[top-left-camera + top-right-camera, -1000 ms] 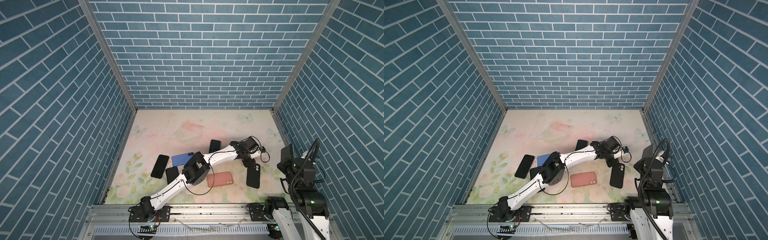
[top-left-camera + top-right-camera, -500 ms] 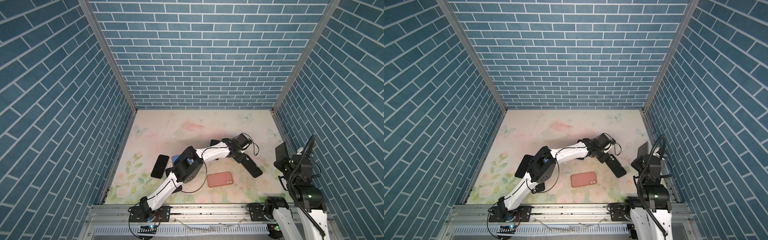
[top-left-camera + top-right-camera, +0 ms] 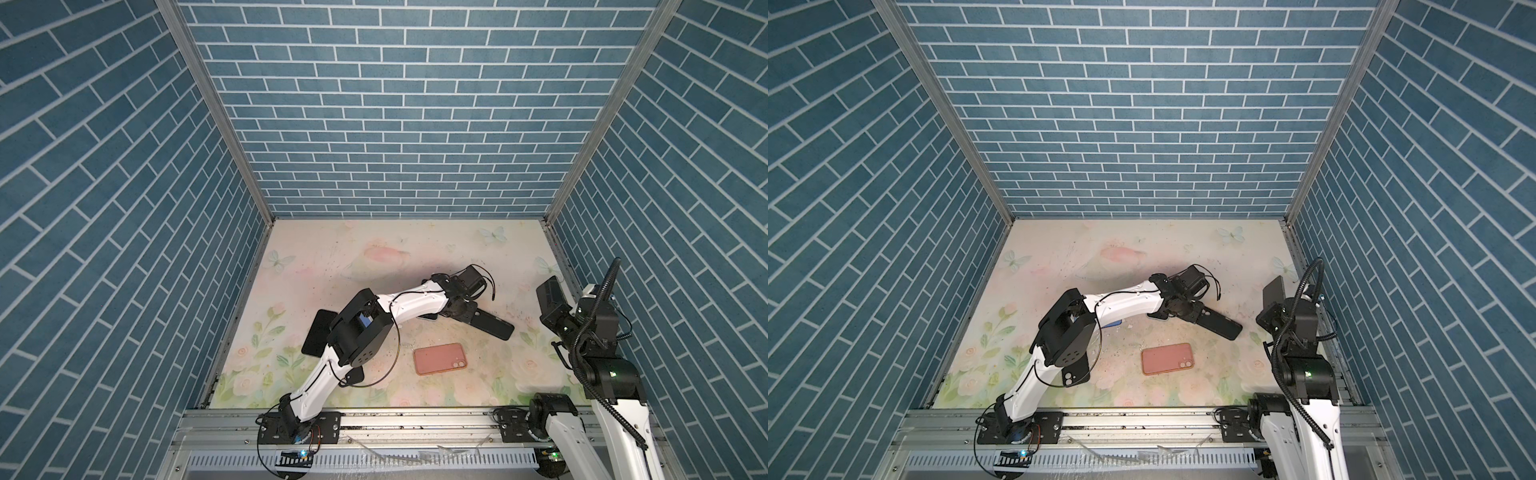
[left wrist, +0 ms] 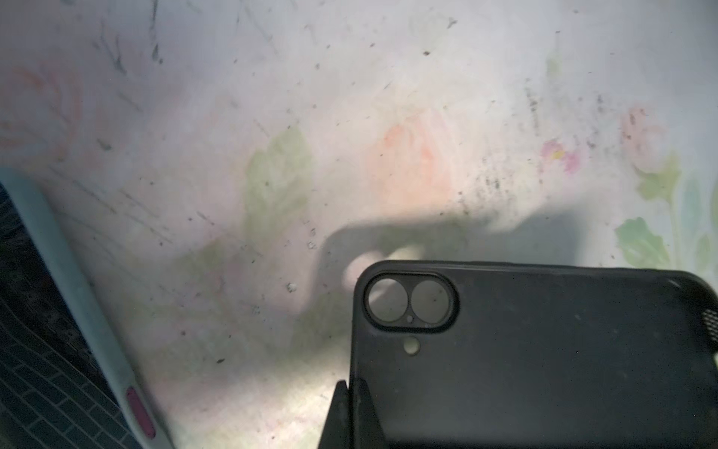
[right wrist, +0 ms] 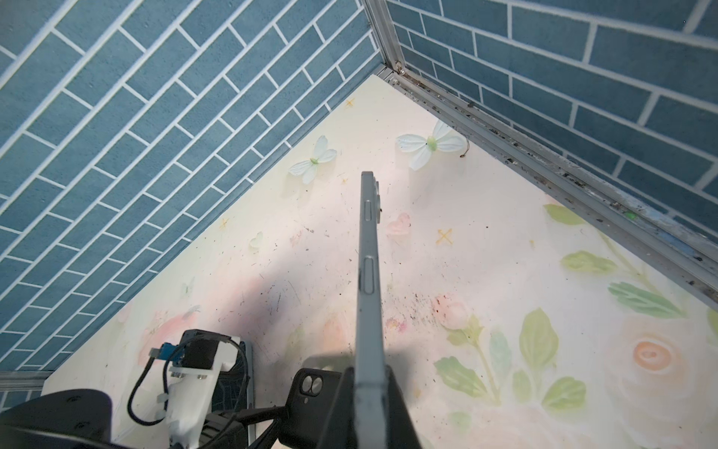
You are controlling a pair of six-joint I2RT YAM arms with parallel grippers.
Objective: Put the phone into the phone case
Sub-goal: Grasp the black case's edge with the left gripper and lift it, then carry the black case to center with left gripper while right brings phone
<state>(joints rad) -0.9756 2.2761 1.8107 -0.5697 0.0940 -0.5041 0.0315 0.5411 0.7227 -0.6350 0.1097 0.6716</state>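
The black phone case hangs tilted just above the floral mat, back side with its camera cutout towards the left wrist camera. My left gripper is shut on one short edge of the case. At the right side, the phone stands on edge in the air, and its grey side with buttons shows in the right wrist view. My right gripper is shut on its lower end. The case lies just left of that phone.
A pink case lies back up at front centre. A black phone lies at the left, a blue one under the left arm, another black one near the left arm's base. A pale-edged phone lies beside the held case.
My left gripper has shut on the black case, lifted it off the mat and swung it back and leftward to a slant. The right arm has shifted slightly with the phone.
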